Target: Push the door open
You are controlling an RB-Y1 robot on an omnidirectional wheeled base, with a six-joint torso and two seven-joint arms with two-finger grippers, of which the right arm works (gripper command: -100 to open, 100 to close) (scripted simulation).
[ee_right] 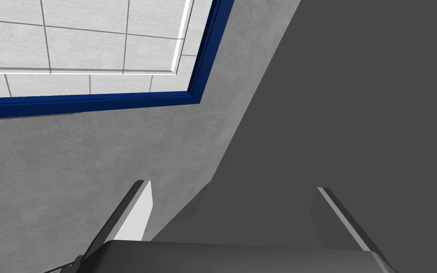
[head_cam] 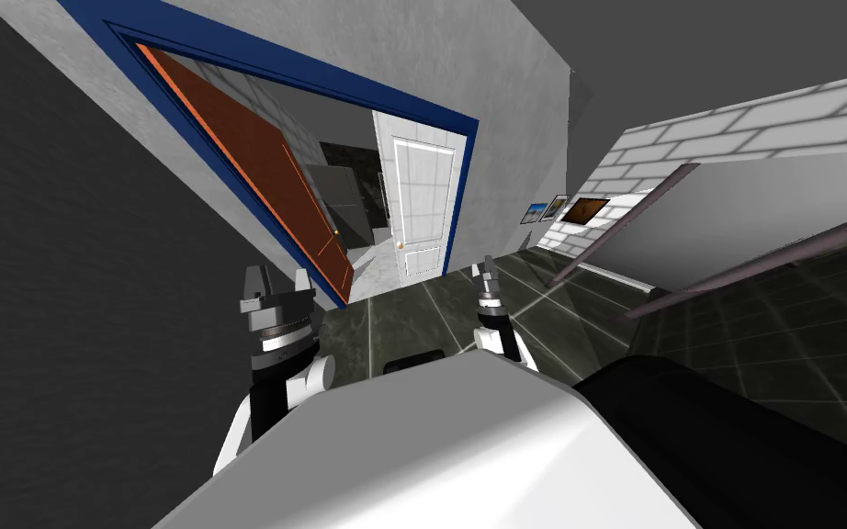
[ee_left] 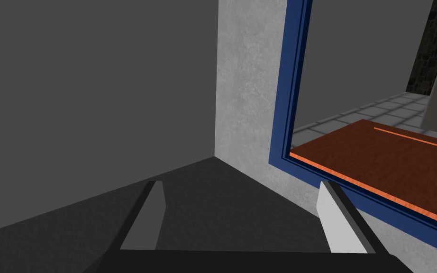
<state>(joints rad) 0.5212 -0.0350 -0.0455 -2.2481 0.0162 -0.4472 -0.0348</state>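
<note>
Nearest you, your left gripper (head_cam: 276, 285) and right gripper (head_cam: 483, 274) both have their fingers spread and hold nothing. Just ahead of the left one, the brown door (head_cam: 265, 174) stands swung inward in its blue frame (head_cam: 357, 89). Your left wrist view cuts off part of it. A white door (head_cam: 422, 207) stands beyond, and the room behind is hard to make out.

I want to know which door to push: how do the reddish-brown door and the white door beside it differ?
Colour: the reddish-brown door has an orange edge; the white door is white all over.
Face: the brown one is flat with a thin orange line; the white one has raised panels.
Pose: the brown one is swung away from the blue frame on my left; the white one faces me at the opening's right.
Both carry a small knob.
</note>
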